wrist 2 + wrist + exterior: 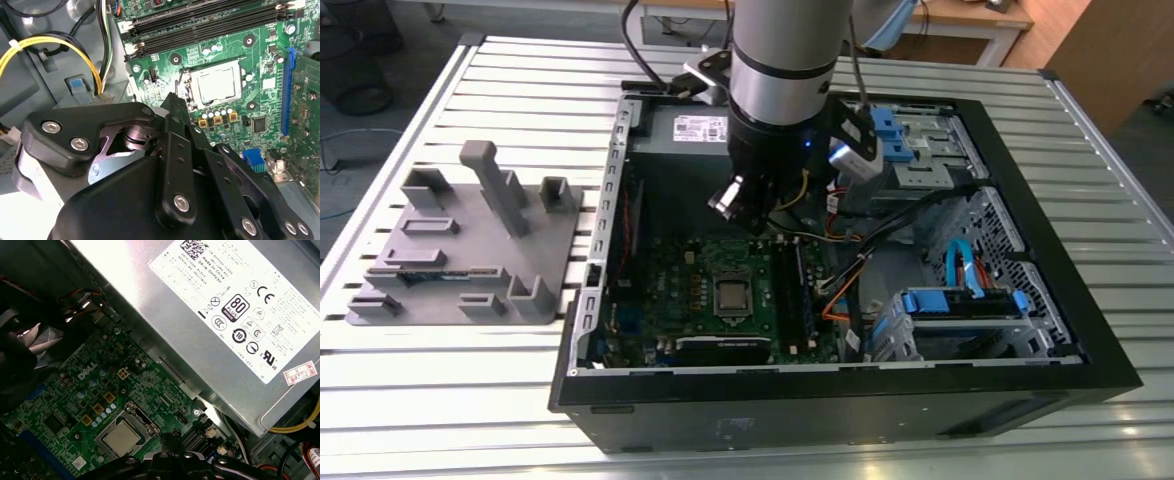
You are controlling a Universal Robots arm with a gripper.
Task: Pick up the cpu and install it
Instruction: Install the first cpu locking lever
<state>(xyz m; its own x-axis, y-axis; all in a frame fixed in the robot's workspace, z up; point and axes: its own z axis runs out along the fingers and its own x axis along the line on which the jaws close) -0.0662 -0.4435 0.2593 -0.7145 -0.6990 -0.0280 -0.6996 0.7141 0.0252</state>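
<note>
Black gripper (172,107) linkage sits nearest in the second wrist view, poised above the motherboard (260,75) just beside the socket. Your cpu (216,82) already lies flat in that socket, the silvery top also plain in the first wrist view (120,436). Risk, as I judge it: any descent here could strike the chip or board parts. Fingers appear closed together, holding nothing.

grey fixture block (460,245) beside computer case (854,400) (open).
</note>
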